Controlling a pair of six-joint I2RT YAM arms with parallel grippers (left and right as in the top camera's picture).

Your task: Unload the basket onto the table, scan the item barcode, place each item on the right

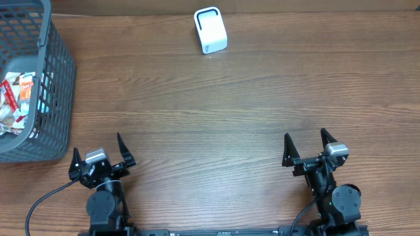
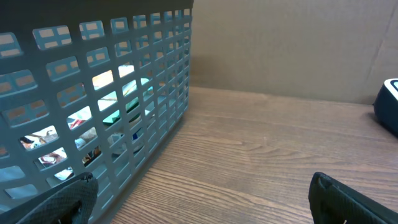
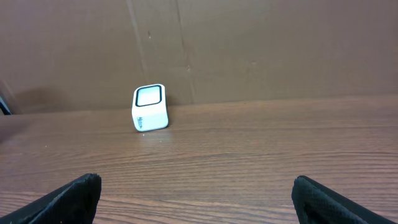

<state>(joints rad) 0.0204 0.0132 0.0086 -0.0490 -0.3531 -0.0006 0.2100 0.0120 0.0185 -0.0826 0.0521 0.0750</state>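
Observation:
A white barcode scanner with a dark window stands at the far middle of the wooden table; the right wrist view shows the scanner against the cardboard back wall. Packaged items lie inside a grey mesh basket at the far left, glimpsed through the basket wall in the left wrist view. My left gripper rests open near the front left, empty. My right gripper is open at the front right, also empty. No barcode can be made out.
A cardboard wall closes the back of the table. Bare wood stretches between the two grippers and the scanner. The scanner's dark edge shows at the right border of the left wrist view.

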